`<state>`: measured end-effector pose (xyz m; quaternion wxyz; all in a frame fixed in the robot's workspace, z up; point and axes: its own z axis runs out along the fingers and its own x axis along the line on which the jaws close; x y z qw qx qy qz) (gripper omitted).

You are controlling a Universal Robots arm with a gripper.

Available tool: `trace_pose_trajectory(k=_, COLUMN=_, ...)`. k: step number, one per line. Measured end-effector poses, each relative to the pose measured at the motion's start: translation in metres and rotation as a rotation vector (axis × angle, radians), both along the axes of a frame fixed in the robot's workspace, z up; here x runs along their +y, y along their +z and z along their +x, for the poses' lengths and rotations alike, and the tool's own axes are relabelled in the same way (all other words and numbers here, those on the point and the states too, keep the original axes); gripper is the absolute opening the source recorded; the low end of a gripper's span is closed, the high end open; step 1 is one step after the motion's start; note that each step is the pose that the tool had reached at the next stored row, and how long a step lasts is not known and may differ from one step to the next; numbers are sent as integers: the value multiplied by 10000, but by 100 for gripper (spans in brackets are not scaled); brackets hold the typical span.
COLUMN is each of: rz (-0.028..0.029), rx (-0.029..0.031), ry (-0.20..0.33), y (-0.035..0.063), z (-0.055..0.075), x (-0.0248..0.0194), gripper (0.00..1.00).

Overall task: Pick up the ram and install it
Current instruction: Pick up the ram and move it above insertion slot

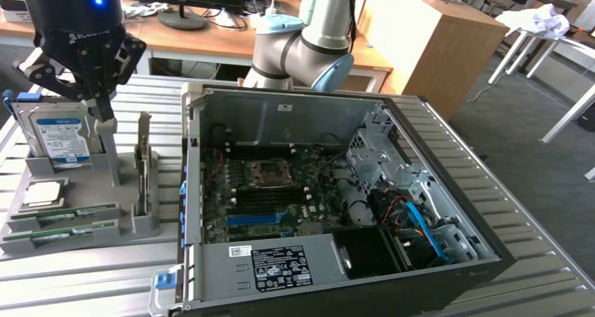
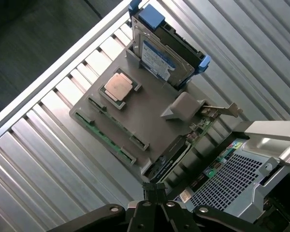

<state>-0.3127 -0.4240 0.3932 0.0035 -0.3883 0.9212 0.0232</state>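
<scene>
The ram [image 1: 63,215] stands on its long edge in its slot at the front of the grey holder [image 1: 135,226] on the ribbed tabletop [image 1: 83,279] — not yet picked up, so lifting and fitting are both left. The hand [image 1: 100,119] hangs above the holder, clenched on nothing, its tips in front of the hard drive [image 1: 63,139] and well apart from the ram. The exterior view gives the open computer case [image 1: 279,118] and its main board [image 1: 269,198], where the stick belongs, I'd judge. The wrist view looks down on the holder instead — ram [image 2: 106,139] along its edge, a square processor chip [image 2: 118,87] nearby.
</scene>
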Motion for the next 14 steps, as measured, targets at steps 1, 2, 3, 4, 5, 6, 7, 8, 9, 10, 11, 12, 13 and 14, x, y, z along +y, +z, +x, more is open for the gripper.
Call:
trace_pose_trajectory(k=1, rz=0, rx=0, ry=45, y=0, z=0, x=0, gripper=11)
trace_pose_trajectory(k=2, rz=0, rx=0, ry=88, y=0, z=0, x=0, gripper=11)
trace_pose_trajectory(k=3, rz=0, rx=0, ry=129, y=0, z=0, x=0, gripper=11)
trace_pose_trajectory(k=4, rz=0, rx=0, ry=172, y=0, z=0, x=0, gripper=11)
trace_pose_trajectory(k=5, rz=0, rx=0, ry=214, y=0, z=0, x=0, gripper=11)
trace_pose_trajectory(k=6, rz=0, rx=0, ry=256, y=0, z=0, x=0, gripper=11)
trace_pose_trajectory(k=7, rz=0, rx=0, ry=298, y=0, z=0, x=0, gripper=11)
trace_pose_trajectory(k=8, rz=0, rx=0, ry=343, y=0, z=0, x=0, gripper=11)
trace_pose_trajectory(k=9, rz=0, rx=0, ry=385, y=0, z=0, x=0, gripper=11)
trace_pose_trajectory(k=10, rz=0, rx=0, ry=426, y=0, z=0, x=0, gripper=11)
trace_pose_trajectory(k=11, rz=1, rx=0, ry=466, y=0, z=0, x=0, gripper=11)
trace_pose_trajectory(k=12, rz=0, rx=0, ry=507, y=0, z=0, x=0, gripper=11)
trace_pose_trajectory(k=13, rz=0, rx=0, ry=550, y=0, z=0, x=0, gripper=11)
trace_pose_trajectory(k=14, rz=0, rx=0, ry=595, y=0, z=0, x=0, gripper=11)
